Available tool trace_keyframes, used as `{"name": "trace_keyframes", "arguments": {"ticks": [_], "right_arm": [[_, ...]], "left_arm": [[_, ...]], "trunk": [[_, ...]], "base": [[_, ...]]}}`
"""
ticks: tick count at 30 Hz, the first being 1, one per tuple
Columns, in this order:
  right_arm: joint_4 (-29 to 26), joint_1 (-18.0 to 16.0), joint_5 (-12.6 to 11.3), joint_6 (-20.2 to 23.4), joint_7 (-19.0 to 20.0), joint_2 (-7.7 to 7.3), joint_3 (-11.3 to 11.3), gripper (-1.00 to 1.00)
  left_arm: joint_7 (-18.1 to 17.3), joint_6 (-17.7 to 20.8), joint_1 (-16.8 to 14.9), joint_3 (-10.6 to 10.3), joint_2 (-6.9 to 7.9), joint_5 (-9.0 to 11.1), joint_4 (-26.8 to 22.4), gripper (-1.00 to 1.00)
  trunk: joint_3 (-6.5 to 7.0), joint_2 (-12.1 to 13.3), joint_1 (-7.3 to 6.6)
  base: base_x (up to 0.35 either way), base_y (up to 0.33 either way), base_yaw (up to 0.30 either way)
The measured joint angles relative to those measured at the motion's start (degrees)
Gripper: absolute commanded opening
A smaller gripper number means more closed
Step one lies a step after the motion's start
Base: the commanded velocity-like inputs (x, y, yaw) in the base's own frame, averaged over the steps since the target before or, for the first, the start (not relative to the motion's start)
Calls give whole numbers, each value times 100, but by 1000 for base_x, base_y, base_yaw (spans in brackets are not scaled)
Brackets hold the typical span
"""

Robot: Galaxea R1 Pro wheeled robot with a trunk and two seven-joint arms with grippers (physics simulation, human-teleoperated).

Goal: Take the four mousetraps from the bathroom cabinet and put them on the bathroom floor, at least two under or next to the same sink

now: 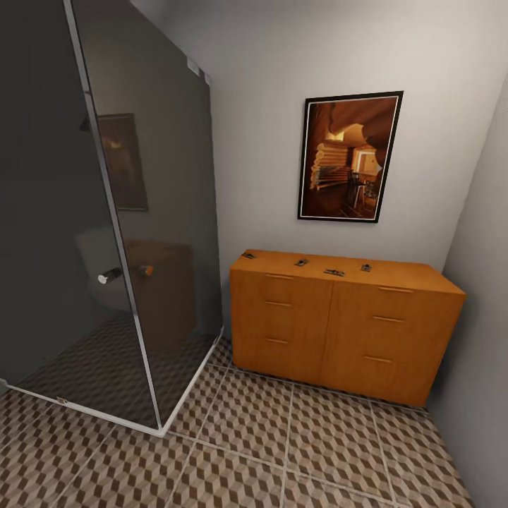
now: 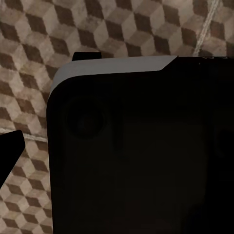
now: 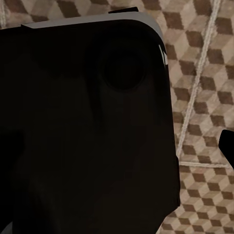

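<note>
Fingers first: in the left wrist view a black finger tip (image 2: 10, 151) pokes in at the frame edge, and in the right wrist view another dark tip (image 3: 227, 146) does the same. We cannot tell whether either pair stands wide or narrow, since a large dark body with a pale grey rim (image 2: 136, 146) blocks most of both wrist pictures. We see nothing between the fingers, and we judge them to be carrying nothing.

Beneath and around the fingers lies the bathroom floor (image 1: 282, 451), with its brown, beige and white cube tiles and pale grout lines.

Further out, ahead of us in the head view, stands the cabinet (image 1: 339, 324), orange-brown, against the far wall. All four mousetraps sit on its top, well apart from the fingers: one at the left corner (image 1: 248, 255), one further in (image 1: 301, 262), one near the middle (image 1: 334, 272), one right of that (image 1: 366, 267). Each is tiny and dark; finer detail is too small to tell.

Left of the cabinet is a smoked-glass shower enclosure (image 1: 106, 212). A framed picture (image 1: 351, 156) hangs above the cabinet.

Progress, as we judge it: nothing placed yet. All four traps remain to be picked up, and no trap lies on the visible tiles. What is left is the approach, four pickups and the placing near a sink.
</note>
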Motion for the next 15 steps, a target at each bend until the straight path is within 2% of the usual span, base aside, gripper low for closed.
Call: {"name": "trace_keyframes", "arguments": {"ticks": [8, 15], "right_arm": [[0, 0, 0, -6, -2, 1, 1, 100], [0, 0, -1, -8, -10, 1, -6, 100]], "left_arm": [[-4, -1, 0, 7, 0, 6, 0, 100], [-6, -2, 0, 20, 0, 8, 0, 100]], "trunk": [[0, 0, 0], [7, 0, 0]], "base": [[0, 0, -17], [0, 0, -165]]}}
